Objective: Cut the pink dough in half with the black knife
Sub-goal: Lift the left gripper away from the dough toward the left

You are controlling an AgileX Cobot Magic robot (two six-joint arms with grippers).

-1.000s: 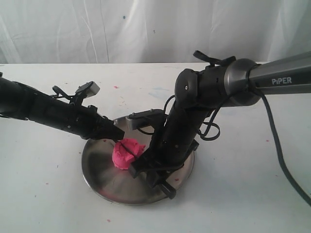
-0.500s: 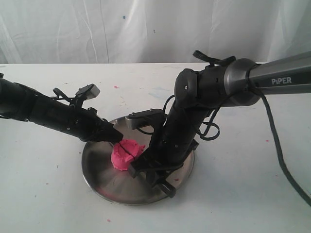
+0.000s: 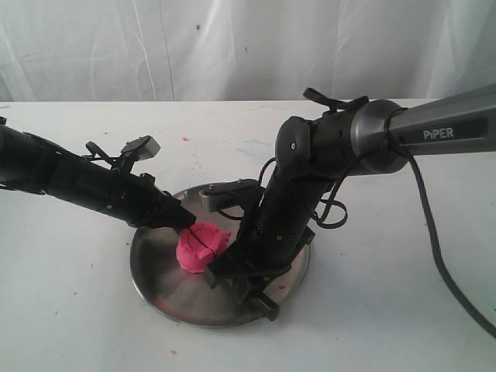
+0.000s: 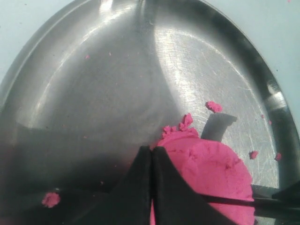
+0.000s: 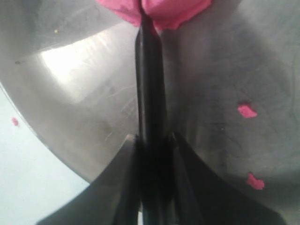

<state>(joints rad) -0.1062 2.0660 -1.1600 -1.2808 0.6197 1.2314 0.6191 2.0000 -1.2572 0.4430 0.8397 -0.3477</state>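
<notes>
The pink dough is one lump with a slit across its top, lying on the round steel plate. My right gripper is shut on the black knife. Its blade runs straight out from the fingers into the edge of the dough. In the left wrist view the blade shows as a thin dark line sunk into the dough. My left gripper is shut with nothing in it, its tips touching the lump's far-left side.
Small pink crumbs lie on the plate and on the white table. The right arm's black cable hangs over the table at the right. A white curtain closes the back.
The right arm has leaned lower and a little left with the knife. The left gripper tip has drawn back slightly left and down against the dough, which shifted slightly left.
</notes>
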